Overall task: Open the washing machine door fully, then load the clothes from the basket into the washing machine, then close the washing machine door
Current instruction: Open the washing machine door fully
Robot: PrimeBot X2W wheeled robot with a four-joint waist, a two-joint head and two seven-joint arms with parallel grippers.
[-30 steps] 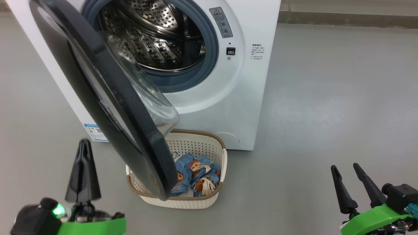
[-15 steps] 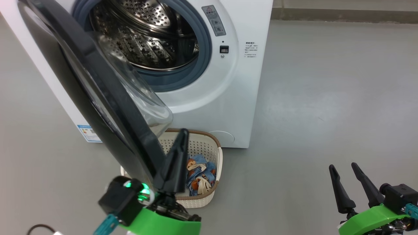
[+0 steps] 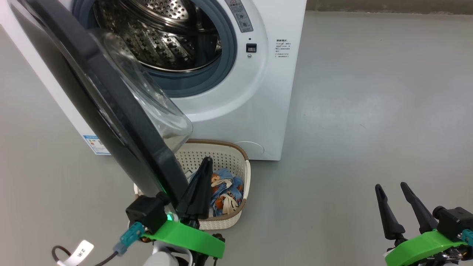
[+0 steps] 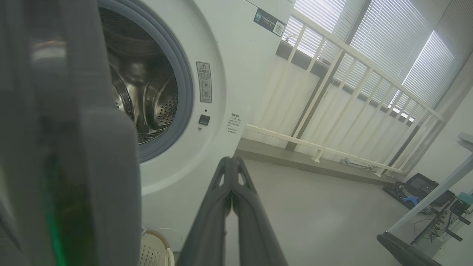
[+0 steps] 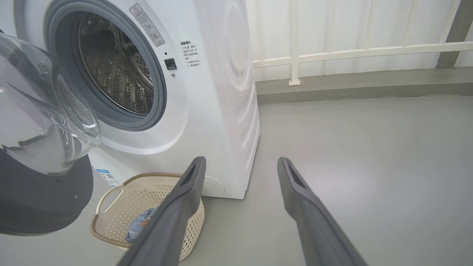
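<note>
Left pincer clenched, fingers pressed flat together, nothing between them. It stands just beside the lower rim of the washing machine door (contact with the rim: cannot tell). Door swung out from the washing machine, its bottom edge over the basket on the floor. Clothes lie in the basket. Right pincer spread wide, empty, above the floor, well apart from the machine.

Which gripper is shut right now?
The left gripper: its two fingers are pressed together into one spike beside the door, at its lower rim. The right gripper, at lower right, has its fingers apart.
</note>
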